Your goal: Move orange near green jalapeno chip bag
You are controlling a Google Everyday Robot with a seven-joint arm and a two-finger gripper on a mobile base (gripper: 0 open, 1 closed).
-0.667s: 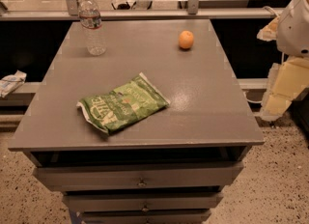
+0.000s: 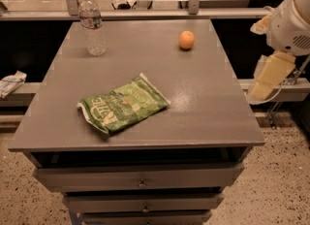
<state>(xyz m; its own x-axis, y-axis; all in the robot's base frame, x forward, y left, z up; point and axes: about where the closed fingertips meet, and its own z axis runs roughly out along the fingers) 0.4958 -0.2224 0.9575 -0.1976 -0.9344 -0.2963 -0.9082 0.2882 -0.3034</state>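
The orange (image 2: pixel 186 40) is a small round fruit on the far right part of the grey table top (image 2: pixel 203 112). The green jalapeno chip bag (image 2: pixel 123 105) lies flat near the table's middle front, well apart from the orange. My gripper (image 2: pixel 265 78) hangs from the white arm (image 2: pixel 293 23) beyond the table's right edge, about level with the table's middle, holding nothing I can see. It is right of the orange and nearer the front.
A clear plastic water bottle (image 2: pixel 92 23) stands upright at the far left corner. Drawers (image 2: pixel 140 178) sit under the table's front edge. A rail (image 2: pixel 145 13) runs behind the table. A crumpled white item (image 2: pixel 10 82) lies on a ledge at left.
The arm and gripper have shifted slightly left, toward the table's right edge. The orange, bag and bottle have not moved.
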